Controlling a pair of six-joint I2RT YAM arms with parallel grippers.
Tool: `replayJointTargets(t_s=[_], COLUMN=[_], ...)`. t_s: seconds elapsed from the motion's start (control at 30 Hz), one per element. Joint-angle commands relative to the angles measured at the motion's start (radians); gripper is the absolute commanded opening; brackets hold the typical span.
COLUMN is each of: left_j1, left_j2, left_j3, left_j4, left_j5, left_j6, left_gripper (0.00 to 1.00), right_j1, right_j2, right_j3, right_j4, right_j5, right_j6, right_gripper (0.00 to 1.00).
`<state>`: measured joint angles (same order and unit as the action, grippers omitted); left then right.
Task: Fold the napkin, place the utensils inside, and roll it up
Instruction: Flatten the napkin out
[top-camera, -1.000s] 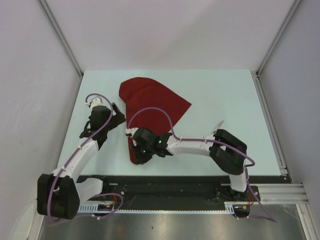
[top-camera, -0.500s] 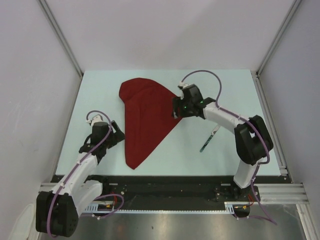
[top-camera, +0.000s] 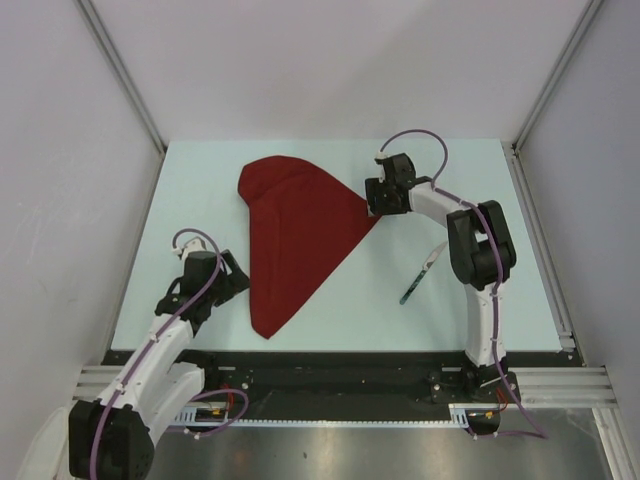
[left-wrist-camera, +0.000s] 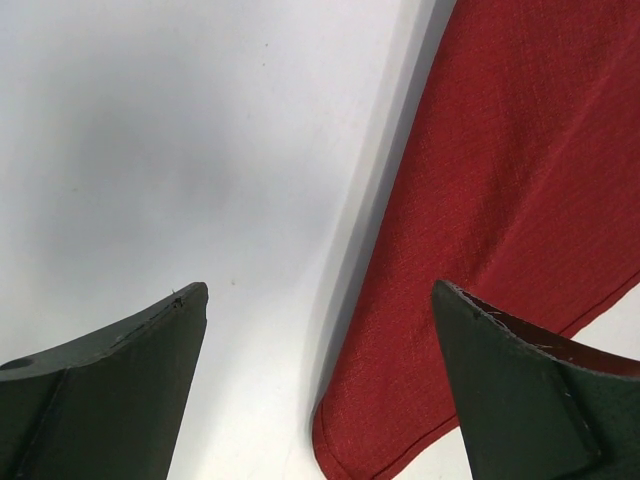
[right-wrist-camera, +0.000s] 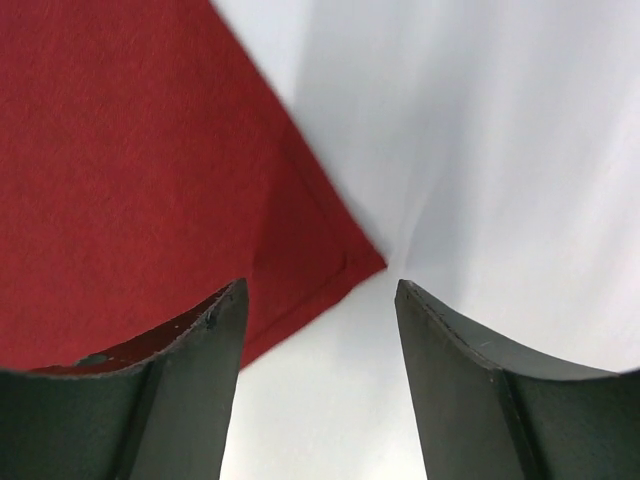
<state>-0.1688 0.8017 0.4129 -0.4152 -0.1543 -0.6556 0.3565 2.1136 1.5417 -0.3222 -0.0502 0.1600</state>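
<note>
As it lies, napkin (top-camera: 300, 232) flat, dk red

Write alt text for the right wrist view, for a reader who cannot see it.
The open right gripper hangs over a corner of the dark red napkin, and the cloth's tip points into the gap between its two dark fingers. The napkin fills the left of the frame, and bare pale table fills the right.

Dark red napkin (top-camera: 298, 235) folded flat; one utensil lies right, apart.
</note>
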Motion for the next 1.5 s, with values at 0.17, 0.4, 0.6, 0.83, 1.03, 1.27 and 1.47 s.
replayJointTargets(t_s=[0.17, 0.4, 0.6, 0.83, 1.03, 1.27, 1.47], left_j1=[-0.028, -0.028, -0.028, -0.028, -0.09, -0.17, -0.184], left_j2=[0.024, 0.131, 0.353, 0.568, 0.781, 0.994, 0.973], left_j3=[0.004, 0.046, 0.141, 0.259, 0.394, 0.636, 0.759], left_j4=[-0.014, 0.104, 0.26, 0.386, 0.466, 0.474, 0.313], left_j5=[-0.016, -0.008, 0.039, 0.116, 0.222, 0.213, 0.058], left_j6=[-0.016, -0.003, 0.011, 0.037, 0.082, 0.119, 0.183], left_gripper=[0.97, 0.97, 0.91, 0.71, 0.38, 0.0, 0.73], right_j1=[-0.013, -0.011, -0.017, -0.04, -0.048, -0.06, -0.07], right_j2=[0.1, 0.102, 0.071, -0.082, -0.248, -0.472, -0.555], right_j3=[0.083, 0.075, 0.029, -0.154, -0.342, -0.545, -0.578], right_j4=[-0.025, -0.04, -0.043, -0.04, -0.049, -0.086, -0.127], right_j5=[-0.011, 0.009, 0.022, 0.09, 0.173, 0.22, 0.23], right_j6=[-0.048, -0.053, -0.028, 0.059, 0.134, 0.214, 0.219], right_gripper=[0.58, 0.26, 0.0, 0.0, 0.0, 0.0, 0.0])
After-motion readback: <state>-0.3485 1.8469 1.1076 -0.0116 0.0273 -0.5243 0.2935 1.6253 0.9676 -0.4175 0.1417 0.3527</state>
